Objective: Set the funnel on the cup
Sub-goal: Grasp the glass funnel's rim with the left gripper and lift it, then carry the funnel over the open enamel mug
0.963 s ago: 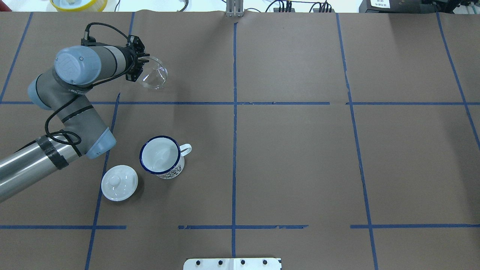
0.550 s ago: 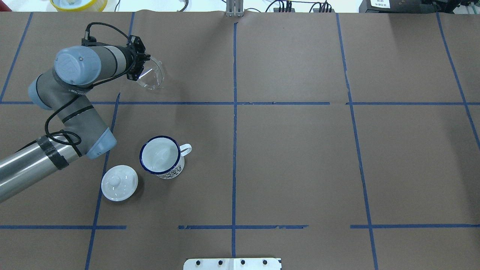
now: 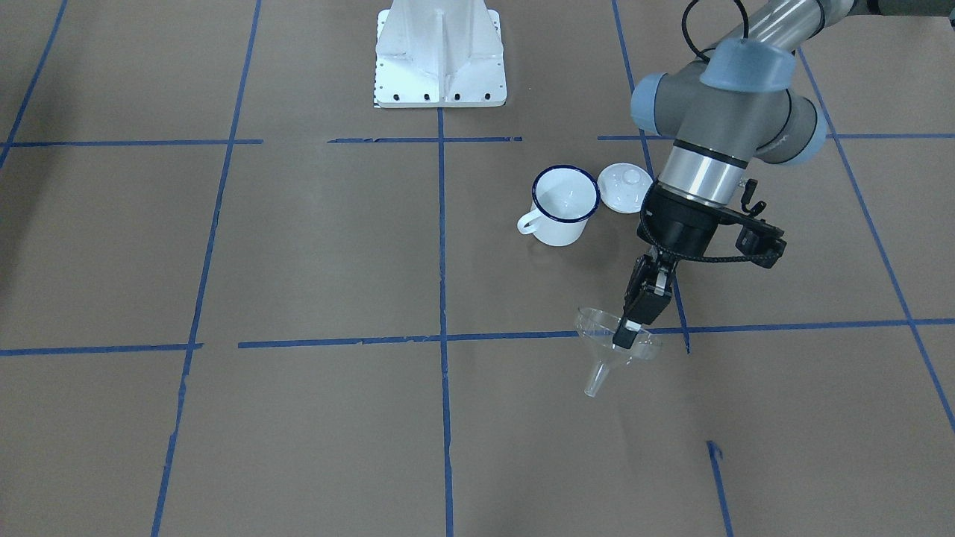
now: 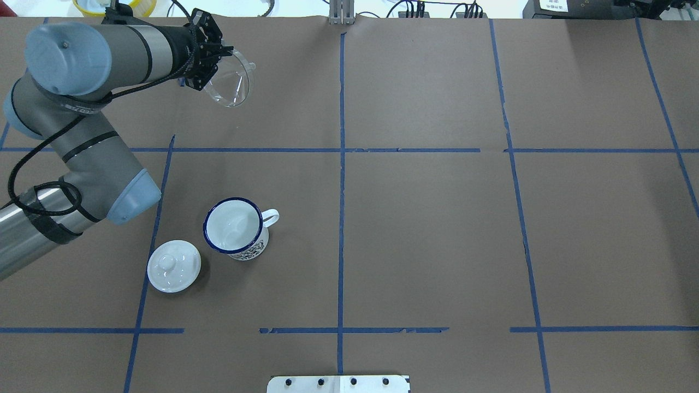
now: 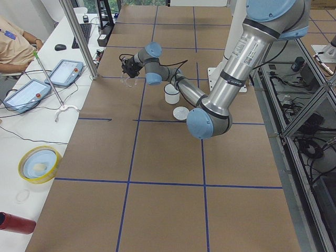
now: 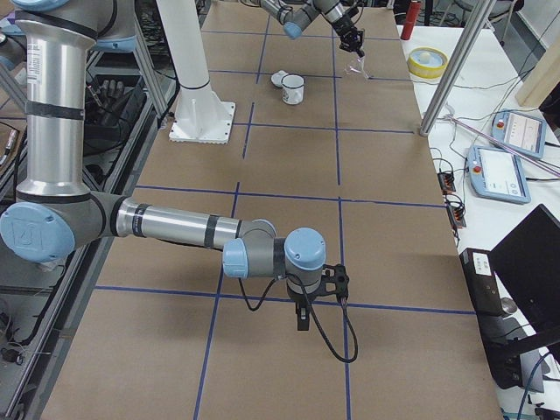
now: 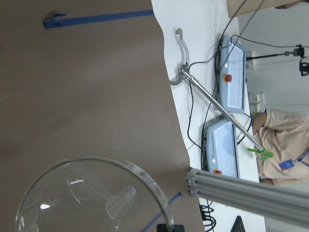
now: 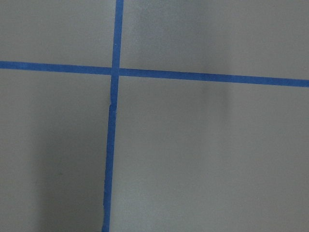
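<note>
I am holding the funnel aloft, tilted, at the far left, my left gripper clamped on its rim. The cup is standing nearer, well apart. Next, I judge: carrying it over the cup, stem down.

The small clear transparent funnel hangs tilted in the air, gripped at its rim, stem slanting downward, well apart from the upright, empty white enamel mug with a dark blue rim.

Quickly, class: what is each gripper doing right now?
Left gripper: shut on the funnel, pinching its rim.
Right gripper: cannot tell from this side view.
</note>
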Robot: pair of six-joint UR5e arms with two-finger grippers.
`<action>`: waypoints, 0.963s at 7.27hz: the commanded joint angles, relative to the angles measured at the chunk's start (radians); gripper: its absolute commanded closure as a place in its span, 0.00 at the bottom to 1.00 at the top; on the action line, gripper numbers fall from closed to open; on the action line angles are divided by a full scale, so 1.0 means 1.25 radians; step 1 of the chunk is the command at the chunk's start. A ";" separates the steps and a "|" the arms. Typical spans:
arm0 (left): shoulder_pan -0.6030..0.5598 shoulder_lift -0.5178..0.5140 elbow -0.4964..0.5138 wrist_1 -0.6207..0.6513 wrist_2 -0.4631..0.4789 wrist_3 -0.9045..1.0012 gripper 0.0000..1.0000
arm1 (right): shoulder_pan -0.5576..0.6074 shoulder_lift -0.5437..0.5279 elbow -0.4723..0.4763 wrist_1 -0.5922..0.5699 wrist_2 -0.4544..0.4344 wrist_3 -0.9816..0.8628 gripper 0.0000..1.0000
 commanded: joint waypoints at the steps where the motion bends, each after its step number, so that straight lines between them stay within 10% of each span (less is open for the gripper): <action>1: 0.000 -0.008 -0.193 0.319 -0.126 0.153 1.00 | 0.000 0.000 0.000 0.000 0.000 0.000 0.00; 4: 0.064 -0.057 -0.326 0.723 -0.233 0.316 1.00 | 0.000 0.000 0.001 0.000 0.000 0.000 0.00; 7: 0.175 -0.102 -0.310 0.900 -0.238 0.455 1.00 | 0.000 0.000 0.001 0.000 0.000 -0.001 0.00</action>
